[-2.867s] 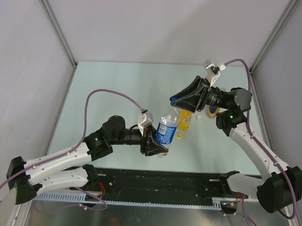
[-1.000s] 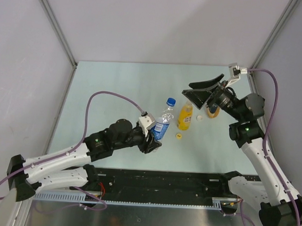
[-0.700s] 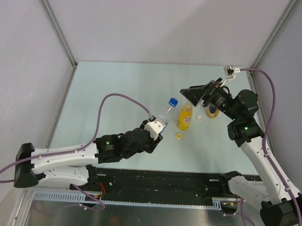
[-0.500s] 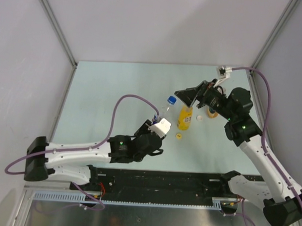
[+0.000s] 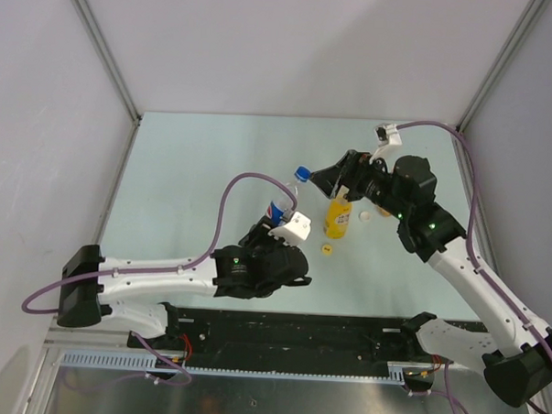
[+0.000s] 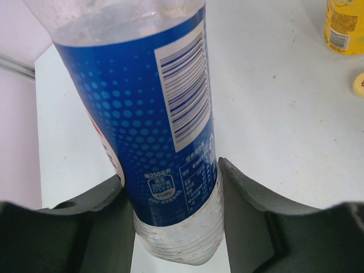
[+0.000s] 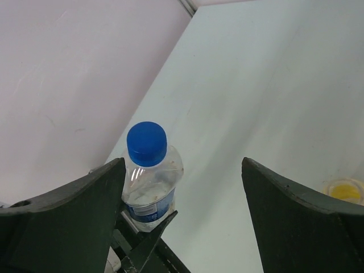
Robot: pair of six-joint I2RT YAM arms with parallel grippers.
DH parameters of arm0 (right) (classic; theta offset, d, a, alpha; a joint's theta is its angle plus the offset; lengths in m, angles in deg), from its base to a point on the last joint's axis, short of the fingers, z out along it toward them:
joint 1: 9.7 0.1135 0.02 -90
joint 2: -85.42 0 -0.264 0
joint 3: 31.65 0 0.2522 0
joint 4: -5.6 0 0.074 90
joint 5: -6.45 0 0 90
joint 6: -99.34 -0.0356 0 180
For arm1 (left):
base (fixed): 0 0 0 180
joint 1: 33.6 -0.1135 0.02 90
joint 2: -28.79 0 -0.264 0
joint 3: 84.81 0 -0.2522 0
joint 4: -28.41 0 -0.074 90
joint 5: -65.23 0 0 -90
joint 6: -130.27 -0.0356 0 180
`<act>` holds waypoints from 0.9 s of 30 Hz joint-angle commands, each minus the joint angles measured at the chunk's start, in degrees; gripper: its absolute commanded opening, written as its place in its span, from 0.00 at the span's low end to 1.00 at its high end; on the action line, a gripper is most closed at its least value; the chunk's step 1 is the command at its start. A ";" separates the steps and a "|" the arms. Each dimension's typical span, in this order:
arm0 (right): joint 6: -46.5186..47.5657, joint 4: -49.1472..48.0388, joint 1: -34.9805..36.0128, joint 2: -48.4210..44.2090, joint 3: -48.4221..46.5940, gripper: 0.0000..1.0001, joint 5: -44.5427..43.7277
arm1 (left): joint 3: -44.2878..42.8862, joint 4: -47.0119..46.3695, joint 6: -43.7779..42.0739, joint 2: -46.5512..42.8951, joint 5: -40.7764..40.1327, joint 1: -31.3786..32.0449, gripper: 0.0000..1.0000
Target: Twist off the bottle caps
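Clear bottle (image 6: 170, 131) clamped in left fingers (image 6: 245, 196); right fingers (image 7: 65, 207) wide apart, apparently clear of blue cap (image 7: 147, 143).

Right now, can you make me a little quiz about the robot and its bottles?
1. True or false: the blue cap sits on top of the clear blue-label bottle.
2. What holds that bottle? A. the left gripper; B. a person's hand; C. nothing.
3. Fill in the gap: the loose cap lying on the table near the yellow bottle is coloured ___.

Key: 1 true; 2 A; 3 yellow.
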 commanded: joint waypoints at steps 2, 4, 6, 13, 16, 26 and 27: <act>-0.73 -3.55 1.68 1.15 -2.71 0.86 -1.39 | -2.95 0.71 2.46 1.62 -2.95 0.34 0.16; -1.36 -4.77 2.00 1.72 -2.72 0.85 -0.95 | -3.22 1.02 2.61 2.14 -2.49 0.34 0.16; -1.87 -5.71 2.26 2.44 -2.70 0.81 -0.71 | -3.49 1.24 2.75 2.78 -2.01 0.31 0.16; -3.87 -7.34 2.51 5.64 -2.75 0.65 -0.52 | -4.52 2.21 3.45 4.33 -0.62 0.41 0.17; -4.41 -7.35 2.55 6.52 -2.77 0.57 -0.31 | -4.79 2.50 3.63 4.66 -0.26 0.46 0.17; -4.49 -7.38 2.55 6.81 -2.71 0.03 -1.66 | -5.52 3.65 3.85 6.21 0.09 0.50 0.14; -4.15 -7.42 2.51 6.73 -2.74 0.02 -1.48 | -5.46 3.65 4.12 6.20 0.22 0.49 0.11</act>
